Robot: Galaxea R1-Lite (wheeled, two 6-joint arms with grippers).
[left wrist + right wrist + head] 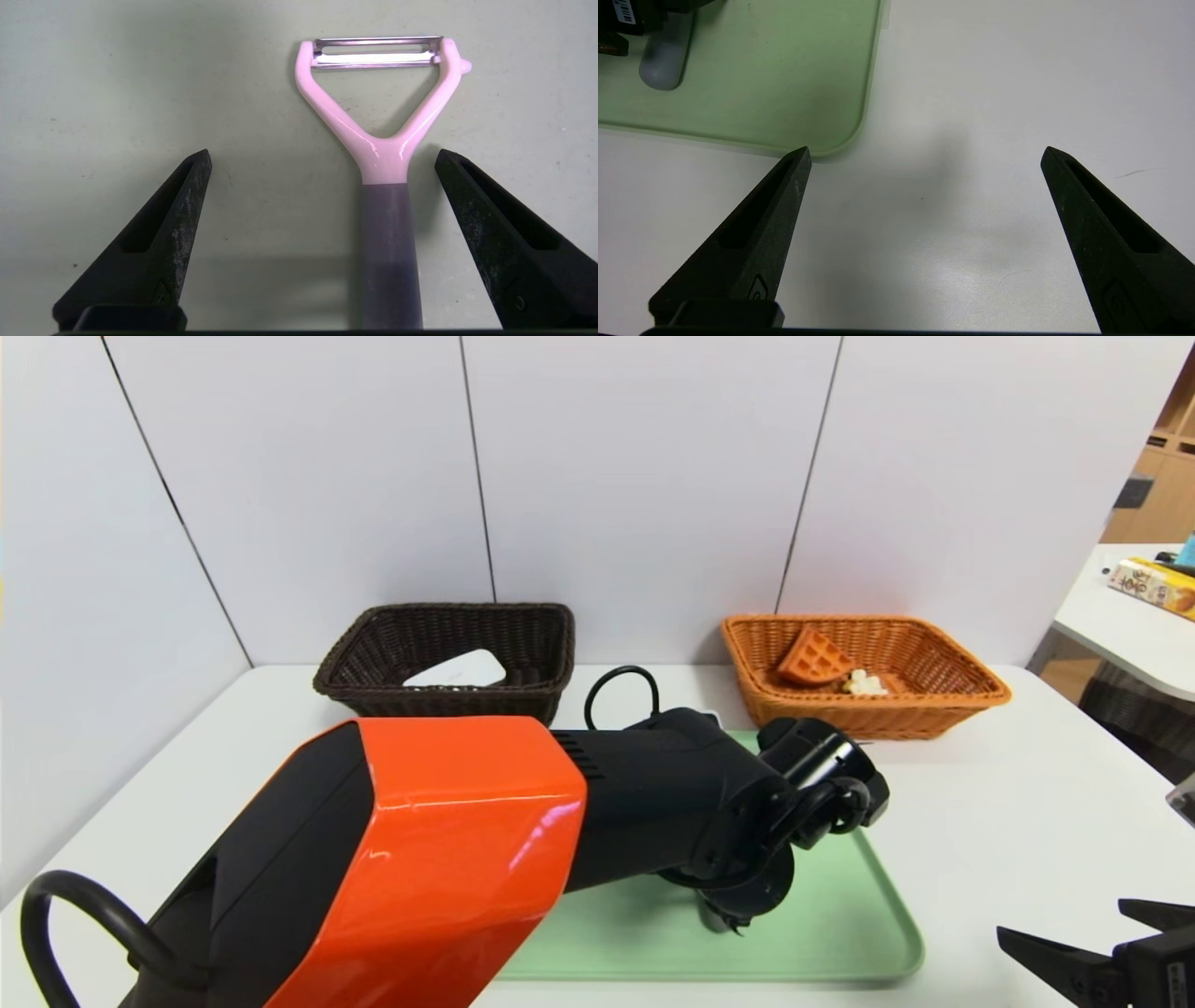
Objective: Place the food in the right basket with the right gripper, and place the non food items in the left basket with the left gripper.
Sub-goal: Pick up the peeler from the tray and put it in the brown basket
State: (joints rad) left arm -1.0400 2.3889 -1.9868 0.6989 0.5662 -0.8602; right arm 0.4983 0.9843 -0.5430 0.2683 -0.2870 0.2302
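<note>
A pink peeler (380,149) with a grey handle lies flat on the green tray (140,93). My left gripper (323,154) hangs just above it, open, with the handle between the fingers and nearer one of them, untouched. In the head view the left arm (448,840) reaches across the tray (840,915) and hides the peeler. The dark brown left basket (439,695) holds a white item (459,669). In the orange right basket (896,709) lie a waffle (814,658) and a small white food piece (865,683). My right gripper (927,150) is open and empty over the white table.
The right gripper (1064,919) sits at the table's front right, just off the tray's corner (831,144). White wall panels stand close behind both baskets. A second table with a carton (1153,586) is at the far right.
</note>
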